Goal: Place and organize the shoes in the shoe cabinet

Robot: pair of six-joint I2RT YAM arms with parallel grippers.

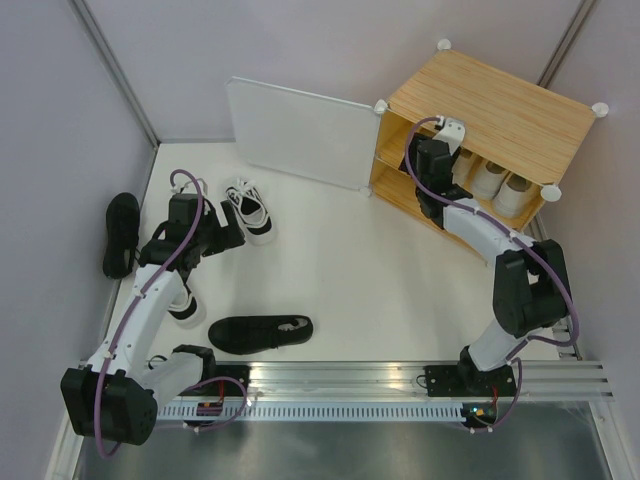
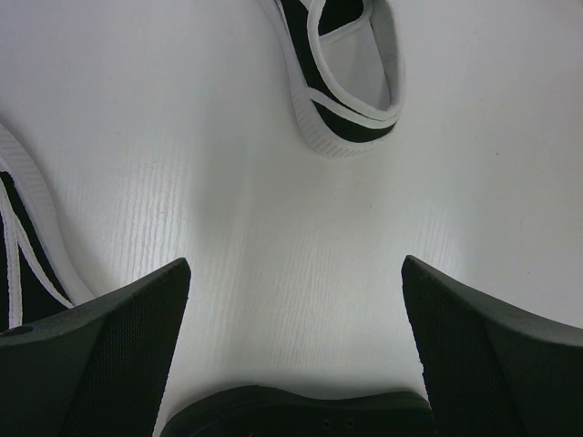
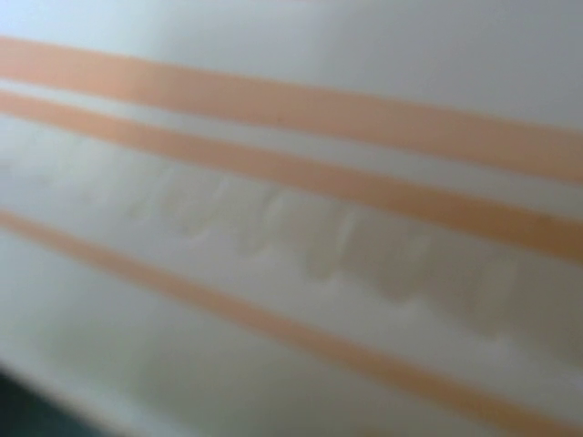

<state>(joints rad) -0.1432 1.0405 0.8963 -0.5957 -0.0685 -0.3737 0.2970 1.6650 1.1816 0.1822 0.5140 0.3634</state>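
Note:
The shoe cabinet (image 1: 495, 100) stands at the back right with its white door (image 1: 300, 135) swung open. Three cream shoes (image 1: 502, 185) sit heel-out on its shelf. My right gripper (image 1: 445, 135) reaches into the cabinet's front next to something white; the right wrist view is only a blurred white surface with orange stripes (image 3: 291, 228), so the jaws are not shown. My left gripper (image 2: 296, 273) hangs open over the table with nothing between its fingers. Just beyond it lies a white shoe with black trim (image 2: 346, 73), and another (image 2: 27, 237) lies at its left.
A pair of white and black sneakers (image 1: 250, 210) lies left of centre. One black shoe (image 1: 260, 332) rests near the front rail, another (image 1: 122, 233) by the left wall. A further shoe (image 1: 188, 308) is partly under my left arm. Grey walls enclose the table.

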